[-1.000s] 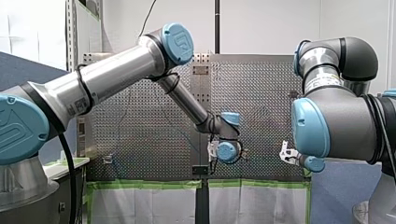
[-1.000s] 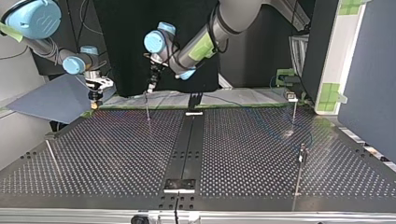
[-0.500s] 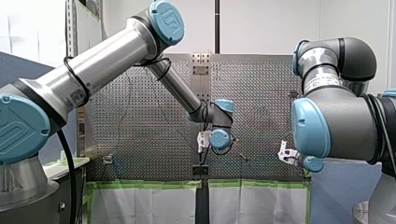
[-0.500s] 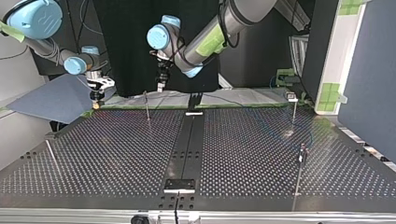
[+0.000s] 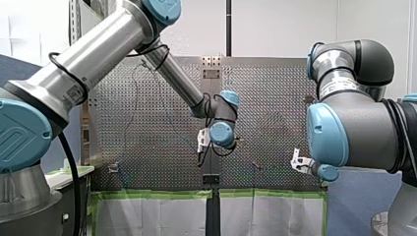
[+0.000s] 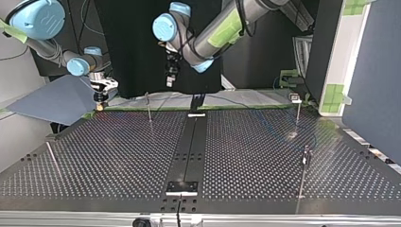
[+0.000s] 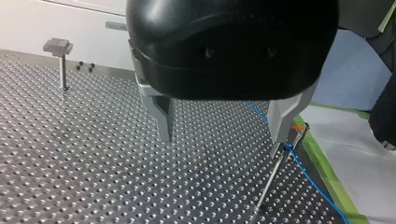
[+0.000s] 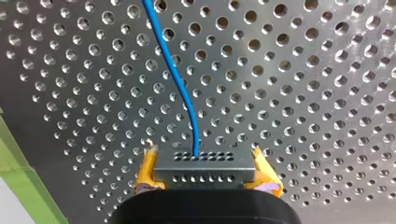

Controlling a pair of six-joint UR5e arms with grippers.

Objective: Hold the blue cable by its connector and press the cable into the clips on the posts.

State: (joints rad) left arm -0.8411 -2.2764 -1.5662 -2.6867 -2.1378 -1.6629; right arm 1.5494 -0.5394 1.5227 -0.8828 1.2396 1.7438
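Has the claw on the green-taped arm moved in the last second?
Yes. In the top view my left gripper has risen and drifted toward the view's right, away from the thin post.

The thin blue cable (image 8: 180,88) curves away from the middle of a small grey connector (image 8: 204,167) dotted with rows of holes, and elsewhere passes close by a slim metal post (image 7: 275,172).
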